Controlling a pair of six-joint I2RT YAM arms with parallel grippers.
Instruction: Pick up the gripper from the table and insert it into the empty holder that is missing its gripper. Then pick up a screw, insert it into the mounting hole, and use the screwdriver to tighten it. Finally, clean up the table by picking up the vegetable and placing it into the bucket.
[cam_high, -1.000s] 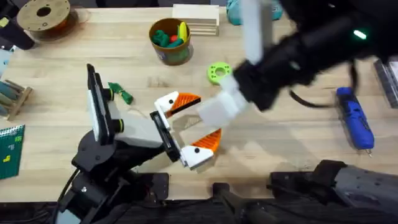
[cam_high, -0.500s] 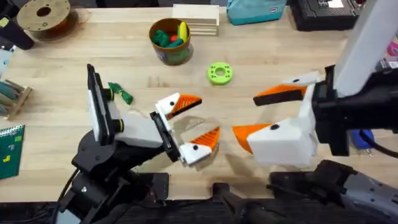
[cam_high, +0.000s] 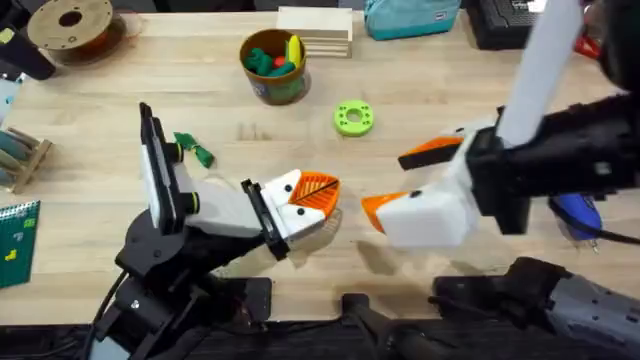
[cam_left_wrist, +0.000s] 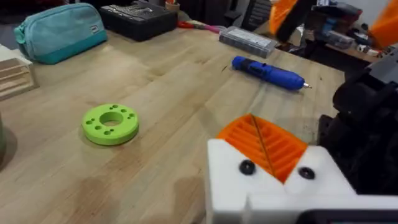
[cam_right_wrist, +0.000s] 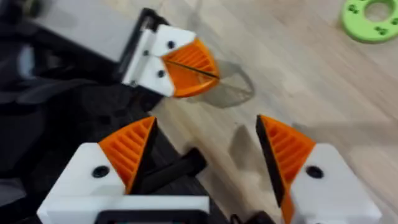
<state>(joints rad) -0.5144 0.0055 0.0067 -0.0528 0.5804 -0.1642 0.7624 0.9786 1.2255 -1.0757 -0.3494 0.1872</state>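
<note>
Nearest the bases, the left hand (cam_high: 305, 200) rests low over the counter (cam_high: 450, 90) with its two orange pads pressed together on nothing, both holders filled, while the right hand (cam_high: 405, 180) hovers just beside it, spread wide and empty. The fitting and screwing look finished, so I judge the clean-up is in hand. Next a hand must cross to the vegetable (cam_high: 195, 150) beyond the left arm, grip it, and carry it to the bucket (cam_high: 274, 65) farther back; the screwdriver (cam_left_wrist: 268, 71) lies on the right side of the counter.

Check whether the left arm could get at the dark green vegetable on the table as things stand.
Probably yes. The vegetable lies on bare table just beside the left arm, with nothing over it, but the left gripper is shut and points away, so it would have to swing back and open.
</note>
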